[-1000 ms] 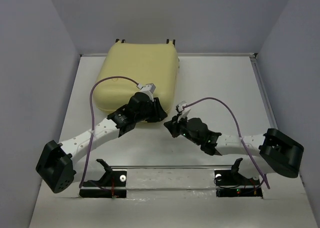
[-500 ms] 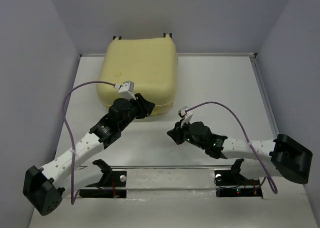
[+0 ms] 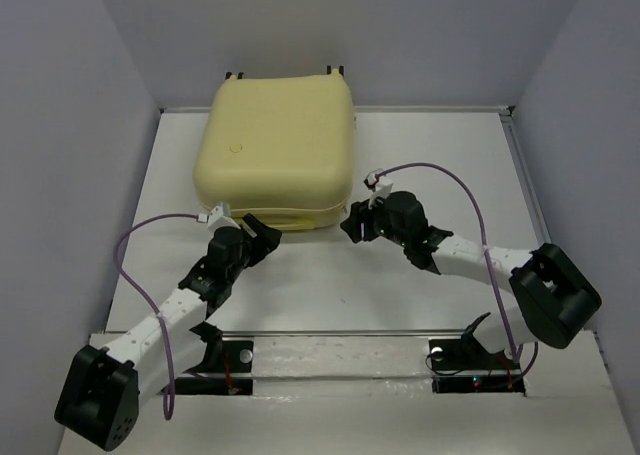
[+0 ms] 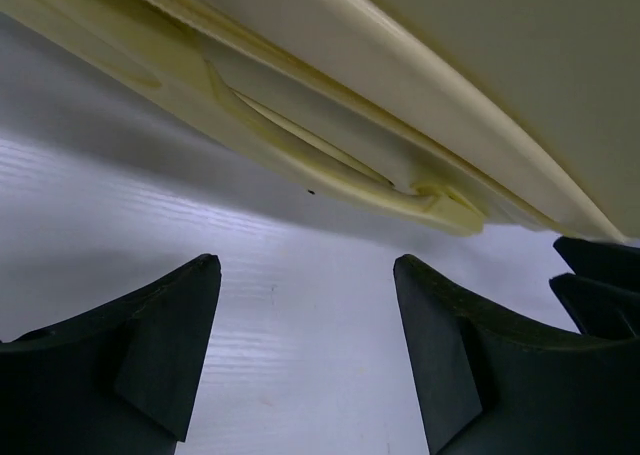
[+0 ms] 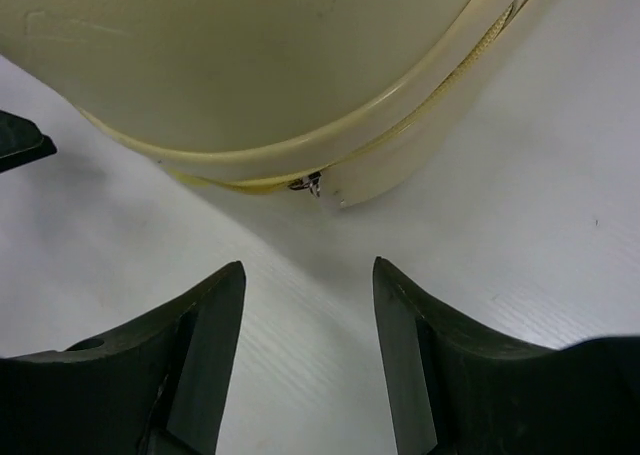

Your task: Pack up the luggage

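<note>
And here's the luggage (image 3: 278, 160), big pale yellow shell, lying flat and shut on the white table (image 3: 450, 165). Its far edge is up by the back wall, and two small dark wheels (image 3: 335, 71) poke out there.

Both arms are low at its near edge. The left end effector (image 3: 262, 233) sits just beside the near edge, a little left of the middle, fingers (image 4: 165, 325) spread wide with only bare table between them. Nothing is pinched, and it is not touching the shell as far as I can see. From the left wrist view the luggage fills the top, with a long cream handle strip (image 4: 300, 140) running along its side.

The right end effector (image 3: 352, 223) is at the near right corner of the luggage, close to it but apart. Its fingers (image 5: 195, 335) are parted too, again gripping nothing. Straight ahead of them is the rounded corner, the zip line curving around it, and a small metal zipper pull (image 5: 312, 184) hanging at the seam. The lid and base look closed together there.

The two end effectors face each other along that near edge, one on each side. A purple cable (image 3: 130, 260) loops off the left arm, and another (image 3: 455, 180) arches over the right one.
</note>
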### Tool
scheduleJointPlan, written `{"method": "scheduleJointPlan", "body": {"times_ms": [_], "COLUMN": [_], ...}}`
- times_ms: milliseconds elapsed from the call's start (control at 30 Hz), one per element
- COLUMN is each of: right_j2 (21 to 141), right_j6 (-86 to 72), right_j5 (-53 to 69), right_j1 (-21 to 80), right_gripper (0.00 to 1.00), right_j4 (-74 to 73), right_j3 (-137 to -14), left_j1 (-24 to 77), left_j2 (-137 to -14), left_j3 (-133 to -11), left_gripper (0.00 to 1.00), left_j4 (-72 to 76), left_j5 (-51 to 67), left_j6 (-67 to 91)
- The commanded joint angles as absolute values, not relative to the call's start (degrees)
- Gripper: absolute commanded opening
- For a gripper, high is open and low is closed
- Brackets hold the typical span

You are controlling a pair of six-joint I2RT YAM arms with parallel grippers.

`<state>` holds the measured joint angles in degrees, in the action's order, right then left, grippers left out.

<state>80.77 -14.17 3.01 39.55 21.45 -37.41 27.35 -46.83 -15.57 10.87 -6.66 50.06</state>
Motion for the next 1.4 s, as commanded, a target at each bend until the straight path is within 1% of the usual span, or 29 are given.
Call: {"method": "scheduleJointPlan", "body": {"times_ms": [0,100,167,200,300,400,467,533,567,600,667,700,733,767,800,833,867,900,933,1033,1100,1200,1233,1267,1300,1367], "right_j2": [83.58,86.48,88.06,88.24,88.94,89.21,89.21,89.65,89.91,90.17,91.14,91.49,92.02,92.72,92.99,93.42,93.51,93.78,93.87,94.13,94.31,94.66,94.40,94.05,93.61,92.11], "right_j6": [-7.39,-5.89,-5.63,-5.63,-6.06,-7.64,-8.79,-9.23,-9.92,-10.28,-11.16,-11.51,-11.77,-11.86,-11.87,-11.69,-11.52,-11.34,-11.16,-10.55,-10.55,-10.46,-10.72,-10.90,-11.07,-11.43], "right_j5": [10.37,12.30,15.27,15.73,16.87,17.58,17.23,16.79,16.44,16.09,16.43,16.35,16.17,15.74,15.56,14.86,14.59,14.50,14.50,14.50,14.50,14.50,14.24,14.24,14.24,13.98], "right_j1": [37.27,35.07,34.54,34.54,34.54,34.54,34.54,34.54,34.54,34.54,34.54,34.54,34.54,34.54,34.54,34.54,34.54,34.54,34.54,34.54,34.02,34.01,34.01,34.01,34.01,34.01], "right_gripper": [0.60,0.61,0.61,0.59,0.58,0.52,0.49,0.43,0.41,0.34,0.30,0.30,0.30,0.31,0.32,0.33,0.35,0.39,0.40,0.41,0.40,0.29,0.29,0.32,0.40,0.48], "right_j4": [24.25,25.57,27.41,30.73,34.70,41.98,44.29,46.66,47.28,48.33,48.87,49.22,49.31,49.48,50.00,50.10,50.10,50.01,49.75,48.87,48.87,48.78,48.87,49.22,50.18,51.50], "right_j3": [-41.92,-43.76,-43.86,-43.42,-41.93,-40.26,-39.55,-39.20,-39.11,-39.11,-39.37,-39.55,-39.81,-39.99,-39.99,-39.99,-40.16,-40.25,-40.43,-40.96,-41.04,-40.96,-40.52,-39.91,-39.03,-35.87], "left_j1": [24.35,23.99,23.82,23.82,23.82,23.82,23.82,23.82,23.82,23.73,23.82,23.82,23.73,23.73,23.73,23.82,23.73,23.73,23.73,23.82,23.73,23.73,23.73,23.73,23.82,23.73], "left_j2": [-52.29,-55.01,-57.55,-58.26,-59.76,-61.87,-63.63,-64.77,-65.30,-66.52,-68.28,-68.90,-69.43,-70.13,-70.31,-70.57,-70.58,-70.66,-70.58,-69.79,-68.91,-67.42,-66.63,-66.27,-65.92,-65.30], "left_j3": [-15.91,-16.34,-17.22,-17.23,-16.44,-16.08,-15.82,-15.56,-15.38,-14.95,-14.85,-14.77,-14.77,-14.77,-14.77,-14.68,-14.59,-14.50,-14.33,-13.80,-13.62,-13.36,-13.19,-12.84,-12.83,-12.66], "left_gripper": [0.81,0.81,0.78,0.75,0.72,0.71,0.71,0.71,0.68,0.59,0.50,0.45,0.41,0.35,0.21,0.15,0.06,0.06,0.06,0.06,0.06,0.06,0.06,0.06,0.06,0.06], "left_j4": [24.31,27.42,28.03,28.91,31.28,34.18,35.15,37.08,38.13,40.06,41.65,42.62,42.97,43.15,43.42,43.50,43.42,43.50,43.51,43.77,43.94,43.86,43.77,43.68,43.68,43.51], "left_j5": [-3.43,-3.51,-4.13,-4.48,-6.50,-8.95,-10.97,-12.30,-12.83,-13.27,-13.27,-13.36,-13.45,-13.62,-13.62,-13.97,-14.06,-14.15,-14.15,-14.06,-13.80,-13.54,-13.54,-13.54,-13.45,-13.10], "left_j6": [52.46,53.09,53.35,54.13,55.54,57.39,58.53,59.67,60.20,60.99,61.69,62.05,62.31,62.49,62.49,62.32,62.31,62.23,62.14,61.70,61.17,60.38,60.12,60.03,59.94,59.68]}}
